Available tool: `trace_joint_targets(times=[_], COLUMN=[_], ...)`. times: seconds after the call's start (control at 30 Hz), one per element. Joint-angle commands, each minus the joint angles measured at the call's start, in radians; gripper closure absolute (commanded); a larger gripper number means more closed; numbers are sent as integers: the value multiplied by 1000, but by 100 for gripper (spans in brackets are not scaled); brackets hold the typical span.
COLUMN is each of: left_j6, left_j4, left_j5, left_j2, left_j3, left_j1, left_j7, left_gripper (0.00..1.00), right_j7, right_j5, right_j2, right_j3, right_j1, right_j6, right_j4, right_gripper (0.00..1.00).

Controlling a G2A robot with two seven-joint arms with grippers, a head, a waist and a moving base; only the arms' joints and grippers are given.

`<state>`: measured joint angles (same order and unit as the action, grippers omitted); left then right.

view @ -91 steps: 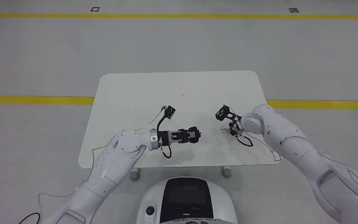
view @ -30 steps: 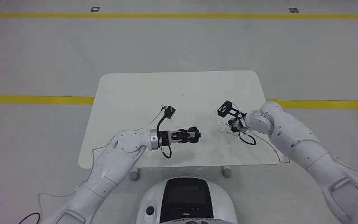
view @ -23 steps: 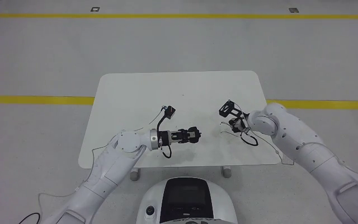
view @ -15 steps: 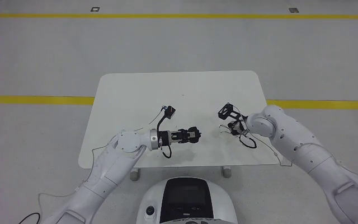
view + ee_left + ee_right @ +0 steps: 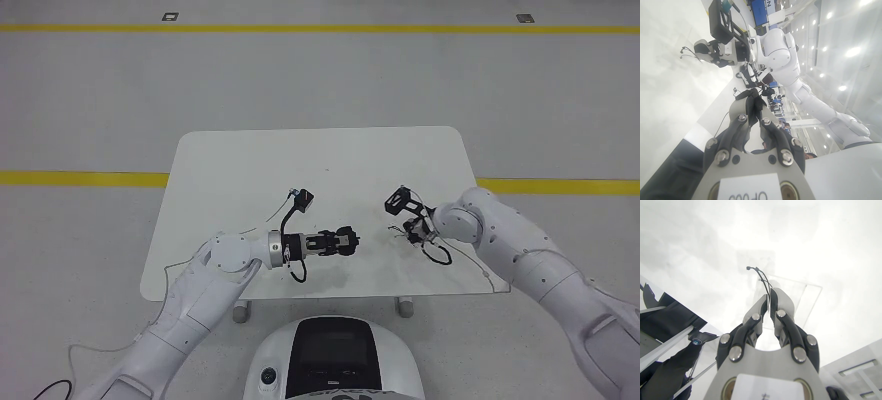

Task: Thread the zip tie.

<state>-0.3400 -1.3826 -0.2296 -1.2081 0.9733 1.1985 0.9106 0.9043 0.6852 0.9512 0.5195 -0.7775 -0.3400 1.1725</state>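
A thin black zip tie [image 5: 761,275] sticks out past the tips of my right gripper [image 5: 769,295], which is shut on it; two strands show, one ending in a small head. In the top view my right gripper [image 5: 410,232] hangs over the right middle of the white table [image 5: 250,170] with the zip tie [image 5: 399,233] at its tip. My left gripper [image 5: 352,238] is higher than it, a short way to its left, pointing at it, fingers shut together with nothing seen between them. The left wrist view shows my left gripper [image 5: 753,95] facing the right gripper [image 5: 702,55] and the zip tie [image 5: 686,54].
A clear plastic block [image 5: 791,298] lies on the table under my right gripper. The table's near edge [image 5: 330,297] runs just behind both grippers. The far half of the table is bare white.
My right gripper has shifted slightly left and nearer with the zip tie in it, closing a little on the left gripper. The left arm has kept still.
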Motion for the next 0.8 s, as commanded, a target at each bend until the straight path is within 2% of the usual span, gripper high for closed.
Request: trace_joint_targets(times=[0.0, 0.77], left_j6=[0, 0], left_j4=[0, 0], left_j5=[0, 0], left_j2=[0, 0], left_j3=[0, 0], left_j1=[0, 0], left_j7=[0, 0], left_gripper=[100, 100], right_j7=[-1, -3], right_j5=[-3, 6], right_j2=[4, 29], right_j3=[-9, -84], right_j1=[7, 52], right_j6=[0, 0], right_j4=[-10, -87], right_gripper=[82, 84])
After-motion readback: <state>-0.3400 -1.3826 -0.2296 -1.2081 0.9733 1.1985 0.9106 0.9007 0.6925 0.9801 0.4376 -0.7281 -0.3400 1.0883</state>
